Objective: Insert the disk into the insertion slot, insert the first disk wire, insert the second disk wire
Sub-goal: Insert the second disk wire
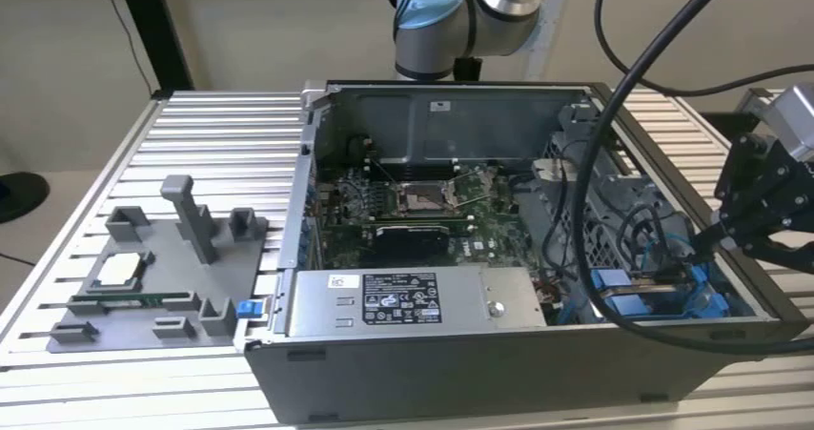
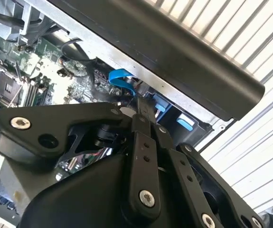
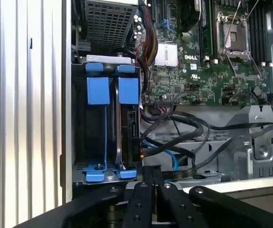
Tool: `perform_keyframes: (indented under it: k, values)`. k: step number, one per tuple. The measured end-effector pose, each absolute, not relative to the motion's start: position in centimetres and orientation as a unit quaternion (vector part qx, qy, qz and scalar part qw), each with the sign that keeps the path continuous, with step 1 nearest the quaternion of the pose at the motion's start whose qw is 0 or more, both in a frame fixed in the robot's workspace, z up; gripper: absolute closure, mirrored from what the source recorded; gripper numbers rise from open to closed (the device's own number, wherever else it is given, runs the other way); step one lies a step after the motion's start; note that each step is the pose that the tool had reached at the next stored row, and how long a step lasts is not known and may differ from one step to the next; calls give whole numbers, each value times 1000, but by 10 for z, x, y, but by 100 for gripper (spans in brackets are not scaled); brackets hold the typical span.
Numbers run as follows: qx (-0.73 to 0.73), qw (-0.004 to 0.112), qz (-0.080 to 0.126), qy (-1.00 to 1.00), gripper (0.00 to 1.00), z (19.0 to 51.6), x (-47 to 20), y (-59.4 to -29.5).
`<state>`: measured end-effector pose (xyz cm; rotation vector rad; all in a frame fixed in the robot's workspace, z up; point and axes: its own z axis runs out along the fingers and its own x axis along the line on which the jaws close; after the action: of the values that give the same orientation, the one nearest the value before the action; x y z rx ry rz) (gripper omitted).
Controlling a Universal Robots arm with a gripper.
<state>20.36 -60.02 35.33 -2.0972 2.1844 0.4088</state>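
The disk (image 3: 129,128) stands on edge inside the insertion slot (image 3: 108,60), its blue carrier tabs (image 3: 128,90) level with the neighbouring blue tabs. In the exterior view the blue carrier (image 1: 642,295) shows in the case's corner on that view's right. My gripper (image 3: 151,176) hovers just outside the bay's end with its fingers pressed together, shut, and I see nothing between them. A thin blue wire (image 3: 167,153) and black wires (image 3: 183,126) loop loose beside the disk, close to the fingertips. The gripper (image 1: 697,247) reaches in over the case wall; in the second wrist view the gripper (image 2: 140,116) sits below a blue cable (image 2: 119,78).
The open computer case (image 1: 509,373) lies on a ribbed aluminium table (image 1: 216,134). A motherboard (image 1: 407,206) fills its middle, and a grey labelled power-supply box (image 1: 407,301) lies at the front. A grey fixture (image 1: 152,277) stands on the exterior view's left. Thick black hoses (image 1: 598,163) hang across the case.
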Motion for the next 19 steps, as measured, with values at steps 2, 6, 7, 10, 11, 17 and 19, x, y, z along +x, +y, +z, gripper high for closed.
perform_keyframes:
  k: [2, 6, 7, 10, 11, 17, 19]
  values:
    - [-685, 43, 134, 715, 100, 354, 203, -600]
    - [-684, 41, 138, 715, 100, 355, 203, -601]
    - [-684, 40, 138, 715, 100, 355, 203, -601]
    - [-684, 40, 139, 715, 0, 355, 203, -601]
    - [-684, 40, 139, 715, 0, 355, 203, -601]
    - [-684, 40, 139, 715, 0, 355, 204, -604]
    - [-684, 40, 139, 715, 0, 355, 203, -605]
